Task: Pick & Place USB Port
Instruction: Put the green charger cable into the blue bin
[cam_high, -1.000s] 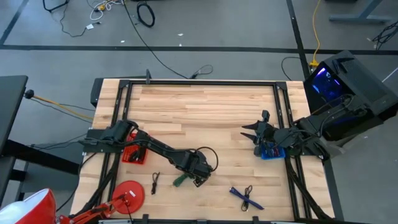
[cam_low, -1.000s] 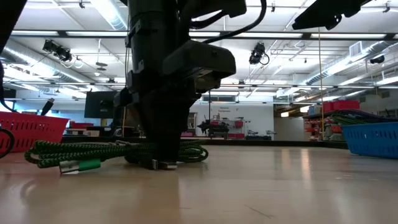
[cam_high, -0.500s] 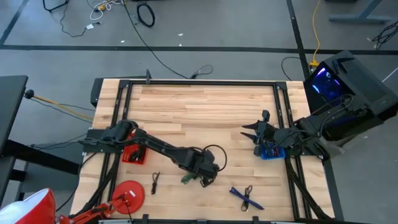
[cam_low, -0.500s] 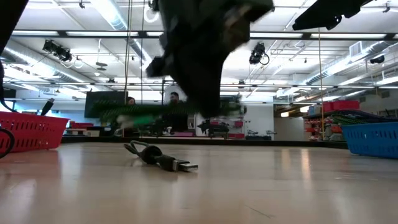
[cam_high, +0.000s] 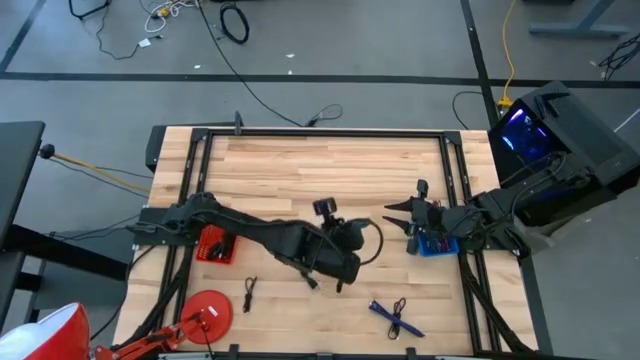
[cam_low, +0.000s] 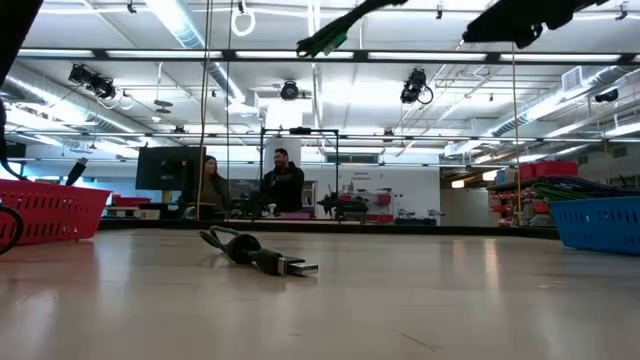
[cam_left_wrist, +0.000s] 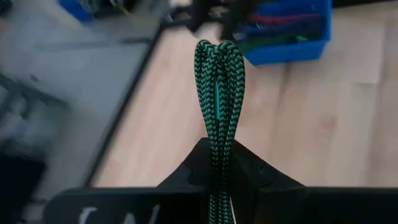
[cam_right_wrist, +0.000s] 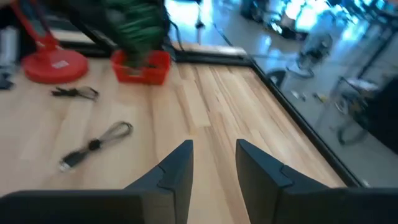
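While the left gripper (cam_left_wrist: 217, 171) hangs over the middle of the tabletop (cam_high: 330, 170), its jaws are closed on a green braided USB cable (cam_left_wrist: 219, 93), whose folded loops stand out past the fingertips in the left wrist view. The cable is therefore off the wood and in the air, carried roughly midway between the two sides of the tabletop. Beyond it, that same view shows the blue bin (cam_left_wrist: 292, 34) with other cables inside, so the arm seems pointed toward it. This looks like the carrying step: the pick is done and the place is not yet made.

The right gripper (cam_right_wrist: 214, 165) waits near the blue bin at the right edge, its jaws parted a little and holding nothing. A black cable (cam_low: 258, 254) lies loose on the tabletop, another black cable (cam_high: 248, 293) rests near the red disc (cam_high: 204, 313), and a blue-and-black cable (cam_high: 392, 316) lies near the front edge. A red bin (cam_high: 217, 246) sits at the left.

The next move probably calls for bringing the green cable to the right gripper, then letting go as that gripper closes on it.
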